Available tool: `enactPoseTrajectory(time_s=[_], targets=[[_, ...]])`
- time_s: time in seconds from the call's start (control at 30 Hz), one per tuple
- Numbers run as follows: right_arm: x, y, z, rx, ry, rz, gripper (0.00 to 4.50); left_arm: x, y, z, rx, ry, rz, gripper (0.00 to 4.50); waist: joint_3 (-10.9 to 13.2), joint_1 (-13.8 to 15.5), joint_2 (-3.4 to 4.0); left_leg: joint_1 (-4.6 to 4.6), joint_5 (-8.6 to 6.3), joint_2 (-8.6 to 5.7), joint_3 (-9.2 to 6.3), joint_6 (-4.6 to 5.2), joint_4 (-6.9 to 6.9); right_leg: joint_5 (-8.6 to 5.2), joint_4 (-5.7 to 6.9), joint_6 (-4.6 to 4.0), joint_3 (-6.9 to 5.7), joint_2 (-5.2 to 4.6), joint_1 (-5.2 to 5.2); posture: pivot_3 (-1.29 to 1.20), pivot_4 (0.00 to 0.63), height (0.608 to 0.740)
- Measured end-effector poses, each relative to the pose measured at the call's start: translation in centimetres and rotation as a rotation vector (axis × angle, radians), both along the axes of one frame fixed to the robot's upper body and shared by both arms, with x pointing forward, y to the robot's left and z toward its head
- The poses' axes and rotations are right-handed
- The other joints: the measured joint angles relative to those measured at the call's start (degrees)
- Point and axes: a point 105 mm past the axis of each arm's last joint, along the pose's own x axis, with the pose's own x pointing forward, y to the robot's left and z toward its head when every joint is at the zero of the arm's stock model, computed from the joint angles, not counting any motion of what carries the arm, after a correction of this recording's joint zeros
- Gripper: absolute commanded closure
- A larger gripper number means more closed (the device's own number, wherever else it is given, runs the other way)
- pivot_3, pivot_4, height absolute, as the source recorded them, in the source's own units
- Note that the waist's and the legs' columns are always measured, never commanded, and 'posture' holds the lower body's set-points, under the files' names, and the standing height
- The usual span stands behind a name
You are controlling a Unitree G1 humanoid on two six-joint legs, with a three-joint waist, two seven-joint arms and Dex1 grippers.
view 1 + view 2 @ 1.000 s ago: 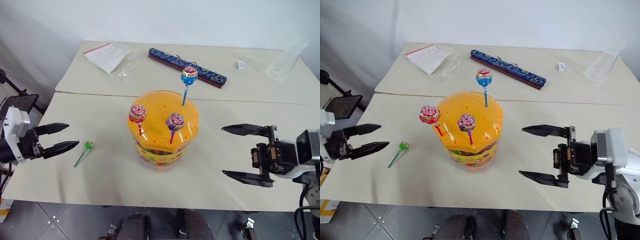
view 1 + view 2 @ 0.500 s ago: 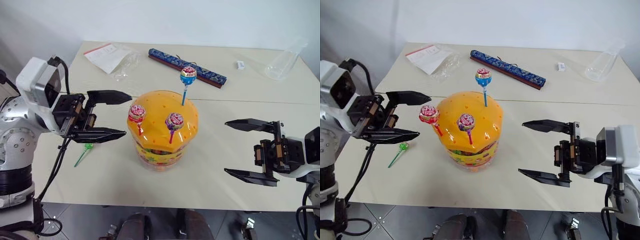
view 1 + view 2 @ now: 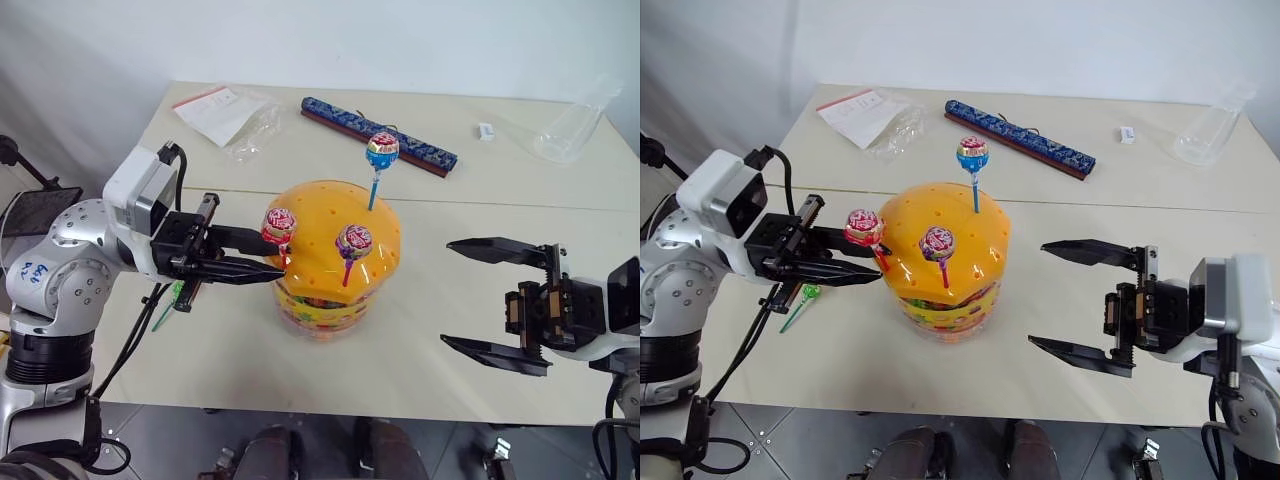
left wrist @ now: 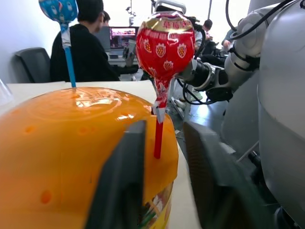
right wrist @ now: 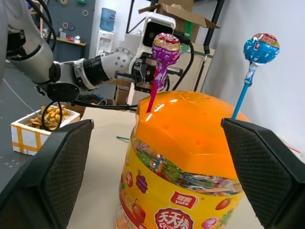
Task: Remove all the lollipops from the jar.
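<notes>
Jar [image 5: 178, 191] label: red logos with Chinese characters, unclear

A robotics lab or workshop: beyond the beige table [image 3: 420, 340] people sit at a lit monitor [image 4: 123, 37], with a water cooler [image 5: 107, 19], stacked cardboard boxes [image 5: 183, 9] and cables behind.

Jar [image 3: 335, 270]: glossy orange domed lid dotted with small holes; clear lower body printed yellow with multicoloured fruit and sweets. Red lollipop [image 3: 279, 226]: red wrapper with strawberry pattern, red stick. Purple lollipop [image 3: 353, 241]: pink swirl label, pink stick. Blue lollipop [image 3: 382, 150]: blue stick. Green lollipop [image 3: 806, 294]: green stick. Counter [image 3: 440, 160]: plain beige. Long box [image 3: 380, 132]: dark blue, patterned.
</notes>
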Motion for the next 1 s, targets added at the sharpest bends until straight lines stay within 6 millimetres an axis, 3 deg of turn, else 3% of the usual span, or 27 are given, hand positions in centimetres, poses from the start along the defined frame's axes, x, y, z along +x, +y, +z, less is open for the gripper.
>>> enactPoseTrajectory(time_s=[0.13,0.23,0.37,0.47,0.53,0.67,0.83,0.93,1.0], targets=[[0.2,0.0,0.3,0.016,-0.005,-0.018,0.0,0.2,-0.4,0.4,-0.047,0.01,0.004,4.48,0.0,0.0,0.0,-0.02,0.0,0.0,-0.04,0.0,0.0,0.0,-0.01,0.0,0.06,0.0,0.0,0.0,0.15,0.74],[0.3,0.1,0.7,0.026,-0.016,-0.015,0.0,0.3,-0.3,3.0,-0.208,0.048,0.001,4.48,0.0,0.0,-0.01,-0.12,0.01,0.02,-0.23,0.02,0.15,0.0,0.0,0.0,0.21,-0.04,0.04,0.0,0.15,0.74],[0.0,0.2,0.6,0.019,-0.013,0.016,0.0,1.7,1.7,5.8,-0.356,0.087,0.12,4.48,0.0,0.0,-0.01,-0.07,0.01,0.02,-0.25,0.02,0.15,0.0,0.09,0.0,0.2,-0.02,0.06,0.0,0.15,0.74],[-0.3,0.8,0.6,-0.038,-0.042,0.093,0.0,3.5,4.1,5.5,-0.31,0.177,0.317,4.48,0.0,-0.6,-0.01,-0.03,0.01,0.04,-0.17,0.02,0.14,0.0,0.11,0.0,0.18,0.04,0.05,0.0,0.15,0.74],[-0.2,1.4,0.9,-0.053,-0.065,0.139,0.0,4.4,6.1,4.0,-0.237,0.231,0.477,4.48,0.0,-1.2,-0.01,0.03,0.0,0.04,-0.16,0.01,0.06,0.0,0.13,0.0,0.16,0.03,0.04,0.0,0.15,0.74],[0.3,1.9,0.0,-0.063,-0.036,0.182,0.0,5.1,12.0,-1.8,-0.076,0.432,0.822,4.48,0.0,-1.6,0.0,-0.02,-0.04,0.1,-0.19,-0.05,-0.07,-0.03,0.13,-0.05,0.19,0.02,-0.08,0.0,0.15,0.74],[0.5,2.1,-2.4,-0.152,0.013,0.191,0.0,2.5,18.0,-8.0,0.089,0.609,1.118,4.48,0.0,-1.3,0.0,-0.08,-0.21,0.11,-0.31,-0.15,-0.08,-0.04,0.02,-0.07,0.16,-0.22,-0.08,0.0,0.15,0.74],[1.0,1.8,-3.3,-0.18,0.041,0.162,0.0,1.1,19.6,-11.8,0.23,0.682,1.208,4.48,0.0,-1.1,0.0,-0.09,-0.3,0.06,-0.32,-0.3,-0.08,-0.04,-0.07,-0.08,0.14,-0.46,-0.06,0.0,0.15,0.74],[1.3,1.7,-3.5,-0.187,0.04,0.145,0.0,1.0,19.7,-12.9,0.287,0.69,1.224,4.48,0.0,-0.9,-0.01,-0.1,-0.38,0.04,-0.32,-0.45,-0.08,-0.05,-0.14,-0.08,0.12,-0.54,-0.07,0.0,0.15,0.74]])
